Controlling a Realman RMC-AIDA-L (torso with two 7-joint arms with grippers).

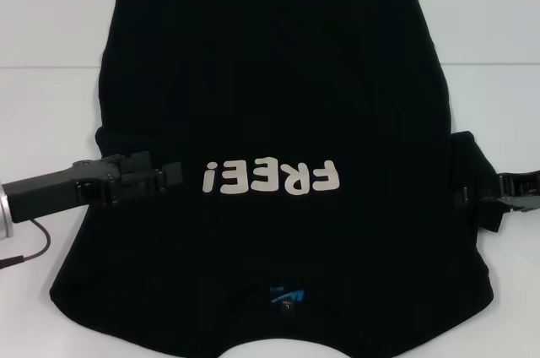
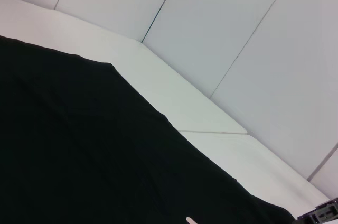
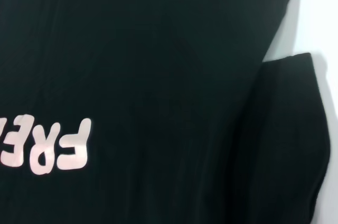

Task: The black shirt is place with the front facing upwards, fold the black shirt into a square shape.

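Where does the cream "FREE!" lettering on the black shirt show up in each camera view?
Head view: "FREE!" lettering sits upside down at mid-frame on the black shirt.
Left wrist view: only a cream sliver at the bottom edge.
Right wrist view: lower left, partly cut off.
Shared landmark: the shirt itself.

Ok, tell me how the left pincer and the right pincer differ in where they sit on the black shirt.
The left pincer reaches well inward over the black shirt, its tip just short of the "FREE!" letters; the right pincer stays at the shirt's outer edge by the sleeve. The left arm shows much of its length; the right shows only a short end. Both are at the level of the lettering.
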